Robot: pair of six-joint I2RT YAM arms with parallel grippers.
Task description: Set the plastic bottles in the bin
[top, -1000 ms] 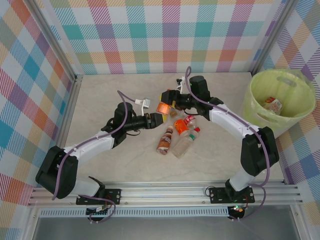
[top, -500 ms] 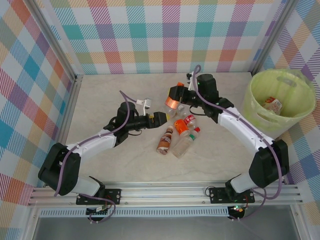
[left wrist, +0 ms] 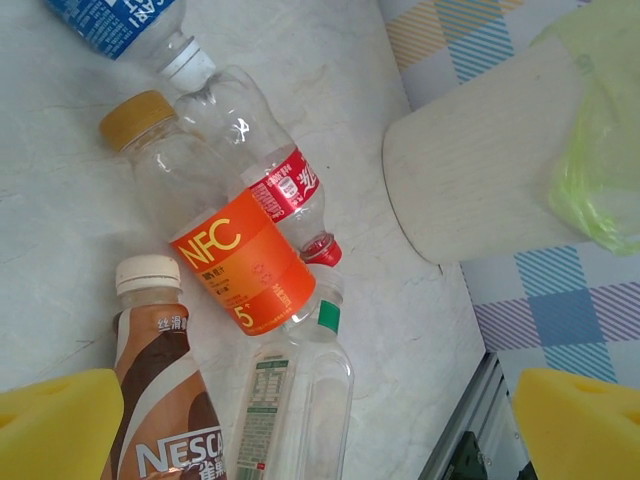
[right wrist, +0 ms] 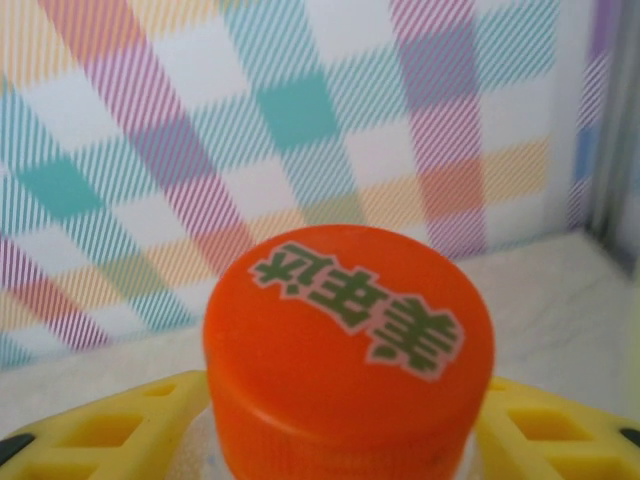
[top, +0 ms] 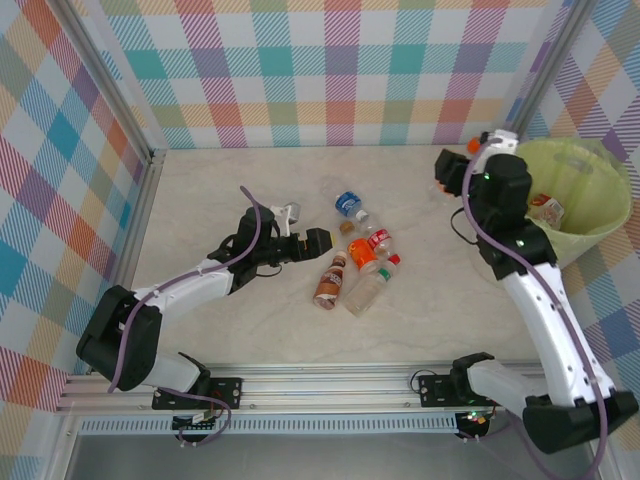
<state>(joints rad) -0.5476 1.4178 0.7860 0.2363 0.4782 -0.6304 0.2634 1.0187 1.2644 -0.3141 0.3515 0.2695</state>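
Orange-capped clear plastic bottle (right wrist: 350, 330), grasped by your right claw (right wrist: 345, 432), next needs carrying over the round lime-green plastic bin (top: 512, 225); left claw (left wrist: 320, 420) hangs released.

Round lime-green plastic bin (top: 507, 205): one. Small clear plastic bottles (top: 368, 285): five on the pale table (top: 220, 200), one orange-capped bottle (right wrist: 348, 340) held; one small red-and-white item (top: 546, 208) inside the bin.

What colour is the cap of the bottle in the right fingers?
Orange cap with green lettering, clearest in the right wrist view.
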